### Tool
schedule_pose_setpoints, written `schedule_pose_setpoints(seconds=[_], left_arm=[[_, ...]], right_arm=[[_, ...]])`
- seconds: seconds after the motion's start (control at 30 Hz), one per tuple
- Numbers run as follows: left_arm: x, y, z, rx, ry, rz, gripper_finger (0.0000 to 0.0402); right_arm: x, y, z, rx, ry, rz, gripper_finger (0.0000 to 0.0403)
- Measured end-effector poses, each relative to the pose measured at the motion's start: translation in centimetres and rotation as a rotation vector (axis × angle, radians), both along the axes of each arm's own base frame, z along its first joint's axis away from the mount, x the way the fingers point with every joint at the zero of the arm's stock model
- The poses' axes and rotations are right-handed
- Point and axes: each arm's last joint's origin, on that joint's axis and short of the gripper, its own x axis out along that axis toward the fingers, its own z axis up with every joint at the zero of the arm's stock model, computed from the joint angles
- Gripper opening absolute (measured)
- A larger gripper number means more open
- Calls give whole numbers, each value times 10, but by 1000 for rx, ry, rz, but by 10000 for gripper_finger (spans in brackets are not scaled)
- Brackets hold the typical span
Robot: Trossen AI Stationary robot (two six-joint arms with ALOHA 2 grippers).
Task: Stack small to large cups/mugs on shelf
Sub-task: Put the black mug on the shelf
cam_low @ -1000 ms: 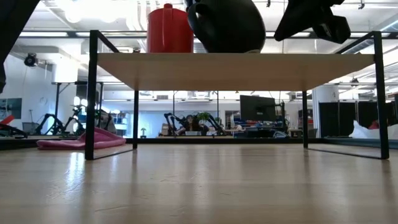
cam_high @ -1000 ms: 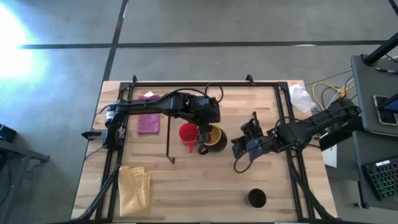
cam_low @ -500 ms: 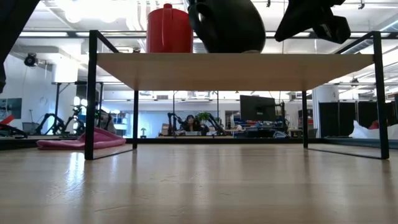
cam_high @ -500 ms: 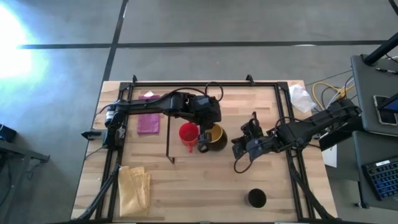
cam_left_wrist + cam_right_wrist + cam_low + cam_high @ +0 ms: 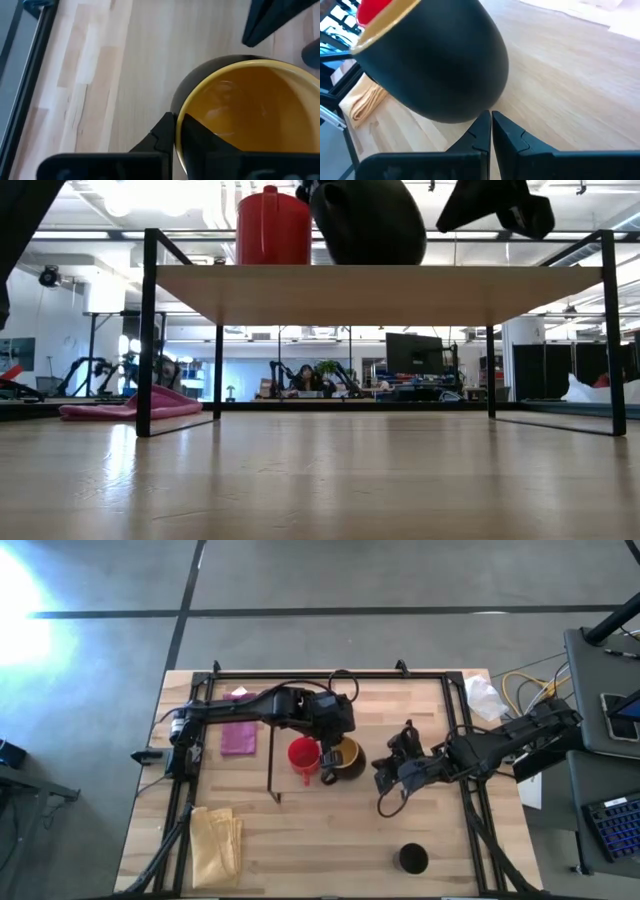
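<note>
On the shelf (image 5: 380,290) a red cup (image 5: 303,754) stands upright. Right beside it is the mustard-yellow mug (image 5: 346,754), dark outside, and my left gripper (image 5: 176,120) is shut on it. In the low view the mug's round base (image 5: 366,250) sits at the level of the shelf board. My right gripper (image 5: 384,778) is shut and hovers just right of the mug, apart from it in the low view. The black cup (image 5: 412,858) stands on the tabletop near the front right. My left gripper pinches the mug's rim (image 5: 178,111) on the far side. One finger (image 5: 196,134) is inside the yellow bowl and the other (image 5: 161,134) is against the dark outer wall. The fingers come from above, pointing down. The mug is mouth up.
A pink cloth (image 5: 238,736) lies at the far left of the table and a folded yellow cloth (image 5: 215,840) at the near left. Something white and crumpled (image 5: 483,696) sits at the far right corner. The shelf's black bracket (image 5: 272,768) stands left of the red cup.
In the low view the mustard-yellow mug has tilted slightly on the shelf. My right gripper has risen a little.
</note>
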Motion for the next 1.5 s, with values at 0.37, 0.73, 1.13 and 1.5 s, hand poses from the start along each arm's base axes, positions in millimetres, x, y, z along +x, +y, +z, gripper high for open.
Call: schedule_pose_setpoints(seconds=[0.37, 0.73, 1.13, 1.5], left_arm=[[-7, 0, -1, -89, 49, 136, 1], [-8, -4, 12, -113, -7, 124, 0], [-6, -4, 10, -118, -16, 119, 8], [-3, -3, 10, -108, -37, 117, 43]], right_arm=[[3, -2, 6, -34, -19, -7, 9], [6, -1, 7, -23, -62, -12, 9], [7, 0, 7, -26, -68, -4, 9], [7, 0, 5, -27, -65, -5, 9]])
